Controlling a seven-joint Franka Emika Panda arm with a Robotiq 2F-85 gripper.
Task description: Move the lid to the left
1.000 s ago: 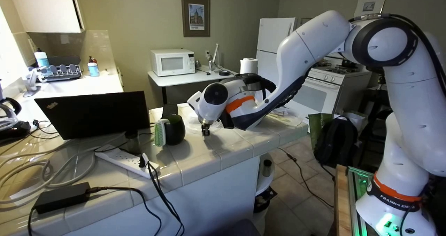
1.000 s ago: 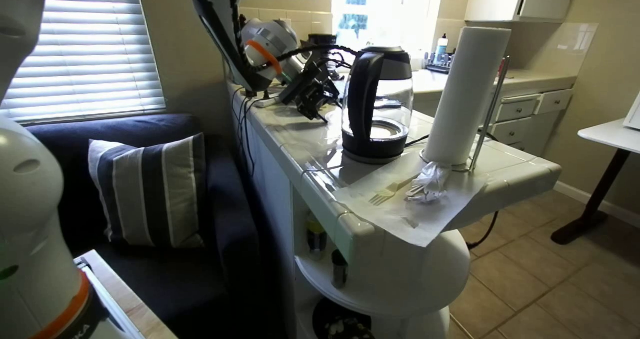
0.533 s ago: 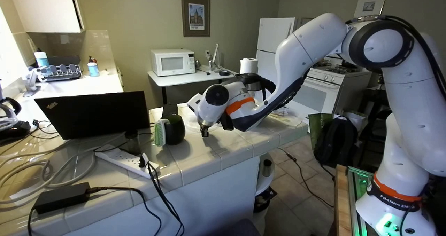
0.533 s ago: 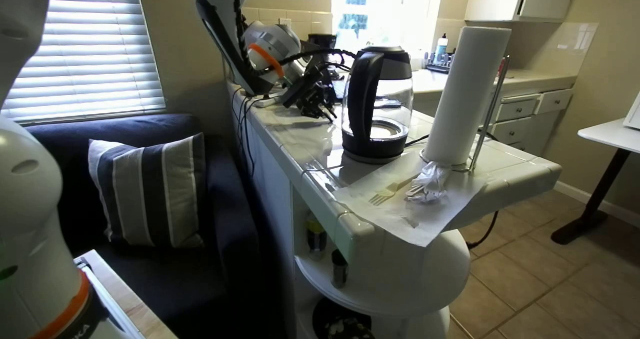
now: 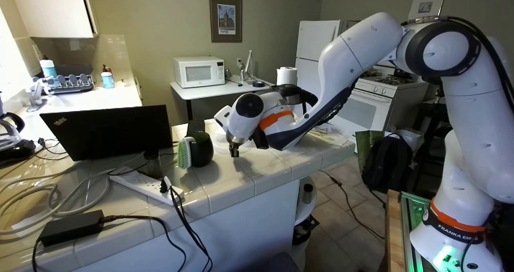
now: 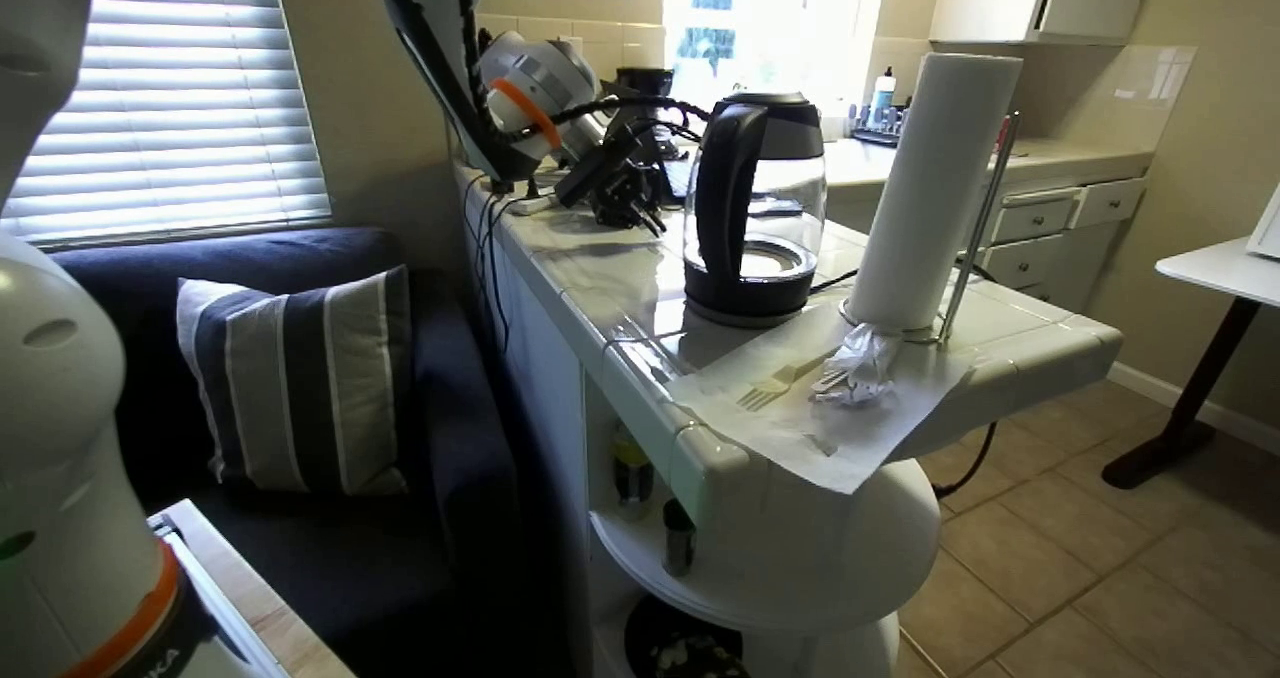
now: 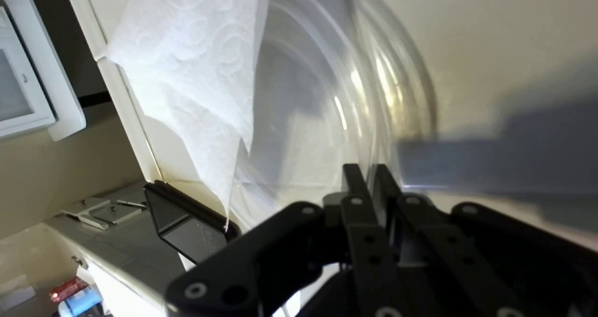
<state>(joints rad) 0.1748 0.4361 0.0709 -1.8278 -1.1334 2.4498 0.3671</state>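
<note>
Noting mug (image 5: 202,149) near gripper (image 7: 367,171), brush (image 5: 184,153) just beyond mug; also near gripper, tissue (image 7: 196,60); farther from gripper, laptop (image 5: 112,133), kettle (image 6: 755,208) and roll (image 6: 930,188).

round clear glass lid (image 7: 303,111) on white-tiled counter (image 5: 267,167), my black two-fingered pincer (image 7: 367,172) at its rim; leftward in an exterior view, a rounded black cup (image 5: 203,151).

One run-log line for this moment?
task: move lid left | gripper: at lid rim, jaws narrowly apart | grip: not confirmed | tissue: overlaps lid in wrist view
</note>
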